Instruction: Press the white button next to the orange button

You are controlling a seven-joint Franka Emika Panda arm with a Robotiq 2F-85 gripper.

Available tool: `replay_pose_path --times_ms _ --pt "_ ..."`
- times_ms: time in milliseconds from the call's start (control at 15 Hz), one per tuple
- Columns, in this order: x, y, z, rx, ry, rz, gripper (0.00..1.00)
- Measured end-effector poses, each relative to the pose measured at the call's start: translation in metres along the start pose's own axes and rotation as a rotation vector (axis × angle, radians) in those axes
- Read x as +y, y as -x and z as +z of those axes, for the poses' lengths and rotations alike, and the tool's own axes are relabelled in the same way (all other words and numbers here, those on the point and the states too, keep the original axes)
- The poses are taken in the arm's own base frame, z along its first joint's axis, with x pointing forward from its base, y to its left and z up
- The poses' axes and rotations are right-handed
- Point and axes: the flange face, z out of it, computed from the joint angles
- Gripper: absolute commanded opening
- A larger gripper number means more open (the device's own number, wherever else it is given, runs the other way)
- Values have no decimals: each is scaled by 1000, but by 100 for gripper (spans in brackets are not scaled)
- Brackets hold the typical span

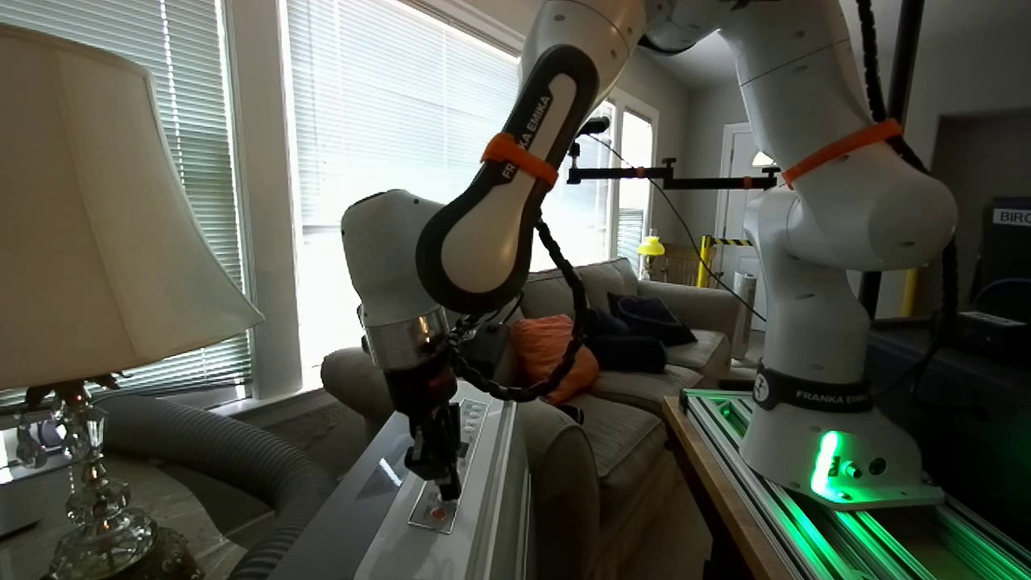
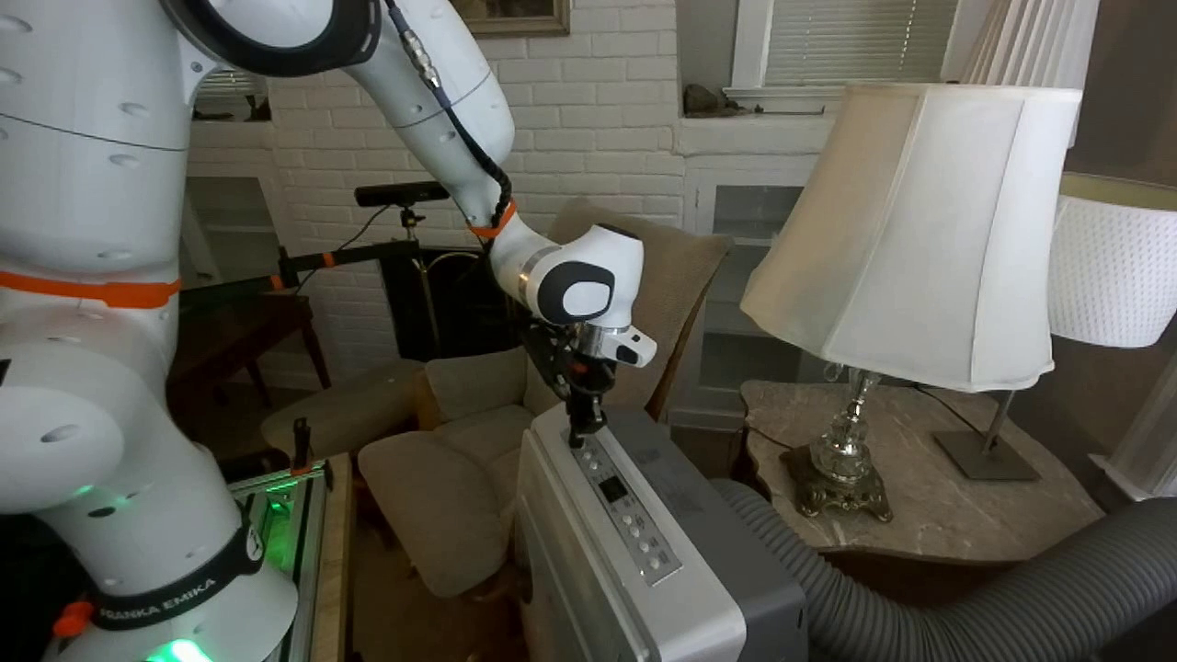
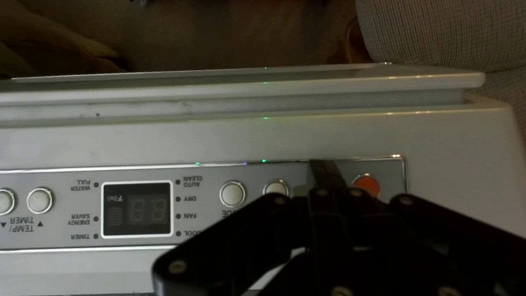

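The orange button (image 3: 367, 185) sits at the end of a grey control panel (image 3: 386, 172) on a white appliance; it also shows in an exterior view (image 1: 438, 513). A white button (image 3: 276, 187) is nearest to it among the visible white ones, its lower part hidden by my gripper. Another white button (image 3: 232, 194) lies farther along. My gripper (image 3: 322, 162) has its black fingers together with nothing between them. It points down over the panel, between the white and orange buttons; the panel under the fingertips is hidden. The gripper shows in both exterior views (image 1: 449, 491) (image 2: 577, 439). Contact cannot be told.
The appliance (image 2: 708, 625) has a dark display (image 3: 137, 209) on its panel and a grey hose (image 2: 874, 588) behind it. A lamp (image 2: 910, 239) stands on a side table (image 2: 993, 524). A beige armchair (image 2: 451, 487) and a sofa (image 1: 628, 395) are close to the appliance.
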Motion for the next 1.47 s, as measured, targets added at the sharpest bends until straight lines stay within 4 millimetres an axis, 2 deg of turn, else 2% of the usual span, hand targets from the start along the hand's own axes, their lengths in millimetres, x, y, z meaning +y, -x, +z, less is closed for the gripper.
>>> replay_pose_path --times_ms 267,667,733,800,1133,1333,1467 --pt "-2 2 -6 11 6 -12 0" --pt "0 19 -51 82 -3 -7 0" --pt "2 25 -56 75 -4 -1 26" --pt "4 31 -60 64 -6 7 27" --pt "21 68 -86 32 -43 75 62" --pt "40 92 -103 47 -49 109 86" --pt "60 106 -116 83 -40 131 99"
